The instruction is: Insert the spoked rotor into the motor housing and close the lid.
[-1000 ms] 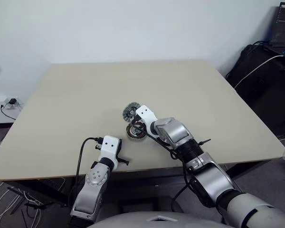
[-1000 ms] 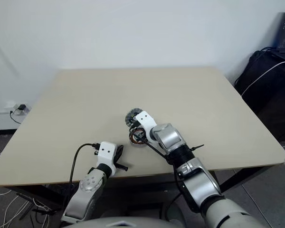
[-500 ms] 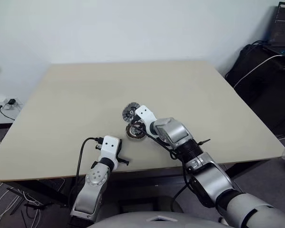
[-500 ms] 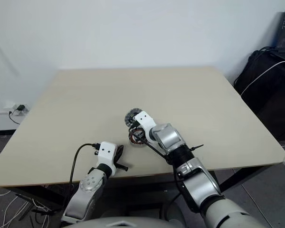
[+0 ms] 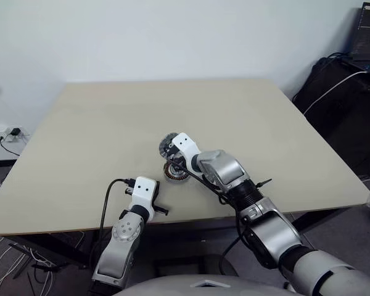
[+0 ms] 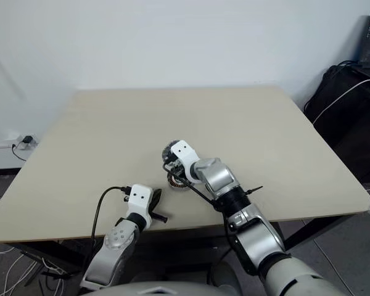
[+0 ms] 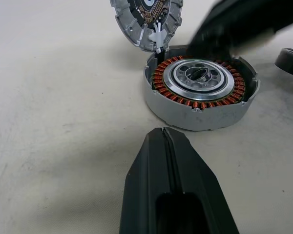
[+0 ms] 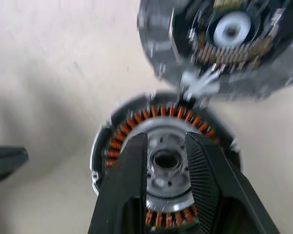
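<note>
The motor housing (image 7: 200, 92), a grey puck ringed with copper windings, lies on the table near its front edge. A silvery spoked piece with a hub, which I take for the spoked rotor (image 7: 198, 78), lies in its centre. The lid (image 7: 146, 19), a ribbed silvery disc, stands tilted open at the housing's far rim. My right gripper (image 8: 166, 141) hovers just above the housing's centre, its fingers (image 8: 127, 175) slightly apart with nothing between them. My left gripper (image 7: 163, 132) rests shut on the table a short way in front of the housing.
The tan table (image 5: 111, 123) stretches wide behind and beside the parts, and its front edge runs close under my left hand (image 5: 142, 188). A black bag (image 5: 339, 105) and cables stand off the table's right side.
My right gripper has risen a little off the housing and its fingers have parted. The left arm has kept still.
</note>
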`<state>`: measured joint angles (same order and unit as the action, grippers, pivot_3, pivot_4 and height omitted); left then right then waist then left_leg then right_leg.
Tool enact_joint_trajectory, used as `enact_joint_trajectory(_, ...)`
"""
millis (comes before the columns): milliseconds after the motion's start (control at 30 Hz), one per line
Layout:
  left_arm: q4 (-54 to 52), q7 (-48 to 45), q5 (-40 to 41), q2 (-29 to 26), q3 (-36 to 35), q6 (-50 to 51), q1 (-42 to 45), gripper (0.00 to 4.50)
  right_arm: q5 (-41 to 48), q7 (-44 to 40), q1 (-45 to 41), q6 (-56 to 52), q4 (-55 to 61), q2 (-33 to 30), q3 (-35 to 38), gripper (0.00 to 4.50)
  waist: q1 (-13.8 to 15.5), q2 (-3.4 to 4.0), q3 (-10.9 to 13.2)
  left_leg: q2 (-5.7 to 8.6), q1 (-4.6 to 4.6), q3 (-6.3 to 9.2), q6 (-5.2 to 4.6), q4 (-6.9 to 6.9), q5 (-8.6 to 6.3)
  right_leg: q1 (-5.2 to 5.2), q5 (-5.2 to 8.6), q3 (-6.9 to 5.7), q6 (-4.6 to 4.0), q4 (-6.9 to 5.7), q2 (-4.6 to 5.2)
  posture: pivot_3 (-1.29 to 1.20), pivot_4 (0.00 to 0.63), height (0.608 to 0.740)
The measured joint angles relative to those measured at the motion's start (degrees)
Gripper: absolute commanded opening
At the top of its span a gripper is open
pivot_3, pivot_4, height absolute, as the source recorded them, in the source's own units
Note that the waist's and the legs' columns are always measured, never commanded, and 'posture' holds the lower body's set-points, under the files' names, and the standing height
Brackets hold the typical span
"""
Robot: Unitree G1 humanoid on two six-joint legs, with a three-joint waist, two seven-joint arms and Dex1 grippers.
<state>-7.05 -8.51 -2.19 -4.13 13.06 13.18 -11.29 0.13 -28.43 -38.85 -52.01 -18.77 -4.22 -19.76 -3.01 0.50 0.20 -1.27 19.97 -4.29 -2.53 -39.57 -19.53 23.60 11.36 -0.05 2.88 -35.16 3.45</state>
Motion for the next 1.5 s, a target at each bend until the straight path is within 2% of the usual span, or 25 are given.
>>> enact_joint_trajectory(67, 0.0, -0.1, 0.0, 0.0, 0.1, 0.0, 0.0, 0.00, 0.0, 0.4, 0.3, 0.0, 1.6, -0.4, 0.0, 0.05, 0.0, 0.00, 0.0, 0.00, 0.00, 0.00, 0.00, 0.00, 0.00, 0.00, 0.00, 0.00, 0.00, 0.00, 0.00, 0.00, 0.000, 0.740)
enact_joint_trajectory(100, 0.0, -0.1, 0.0, 0.0, 0.1, 0.0, 0.0, 0.00, 0.0, 0.6, 0.6, 0.0, 2.1, -0.5, 0.0, 0.02, 0.0, 0.00, 0.0, 0.00, 0.00, 0.00, 0.00, 0.00, 0.00, -0.01, 0.00, 0.00, 0.00, 0.00, 0.00, 0.00, 0.000, 0.740)
enact_joint_trajectory(467, 0.0, -0.3, 0.0, 0.0, 0.6, 0.0, 0.0, 0.00, 0.2, 1.5, 2.6, -0.8, 2.6, -0.5, -0.5, 0.02, 0.0, 0.00, 0.0, 0.00, -0.01, -0.01, 0.00, 0.00, 0.00, 0.00, 0.00, 0.00, 0.00, 0.00, 0.00, 0.00, 0.000, 0.740)
enact_joint_trajectory(933, 0.0, -0.2, 0.0, 0.0, 0.6, 0.0, 0.0, 0.00, -0.9, 2.0, 1.9, 0.7, -3.1, -0.4, -1.7, 0.02, 0.0, 0.00, 0.0, 0.00, -0.01, -0.01, 0.00, 0.00, 0.00, -0.01, 0.00, 0.00, 0.00, 0.00, 0.00, 0.00, 0.000, 0.740)
enact_joint_trajectory(1500, 0.0, -0.3, 0.0, 0.0, 0.6, 0.0, 0.1, 0.00, -0.9, 0.1, 4.7, -1.2, 2.4, -2.9, -2.7, 0.02, 0.1, 0.00, 0.0, 0.00, -0.01, 0.00, -0.01, 0.00, 0.00, -0.01, 0.00, 0.00, 0.00, 0.00, 0.00, 0.00, 0.000, 0.740)
